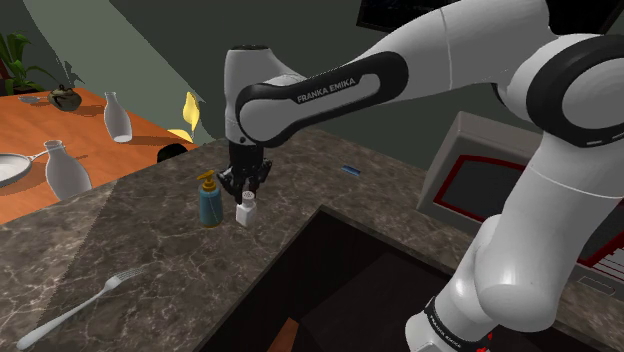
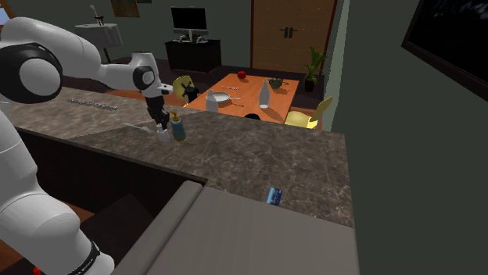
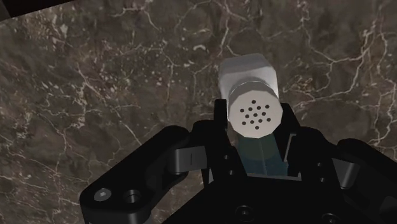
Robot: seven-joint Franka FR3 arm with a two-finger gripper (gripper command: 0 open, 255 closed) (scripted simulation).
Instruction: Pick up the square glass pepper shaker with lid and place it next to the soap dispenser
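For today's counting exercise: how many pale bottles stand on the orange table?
2. One bottle stands farther back on the orange table; the other bottle beside the plate. Others may be hidden.

A home kitchen: marbled stone countertop (image 1: 130, 240) with a fork (image 1: 80, 305), dining table (image 1: 100, 150) with a plate (image 2: 220, 98), television (image 2: 188, 17) beyond.

The worktop (image 1: 150, 240) is dark brown-grey stone, veined all over with thin pale lines. The pepper shaker (image 3: 251, 92) is plain greyish white, its round lid dotted with small dark holes. The soap dispenser (image 1: 210, 205) has a blue body and a yellow pump. The jaws are black with grey metal parts. The arm (image 1: 460, 45) is white with black joints, and the table (image 1: 100, 150) is orange.
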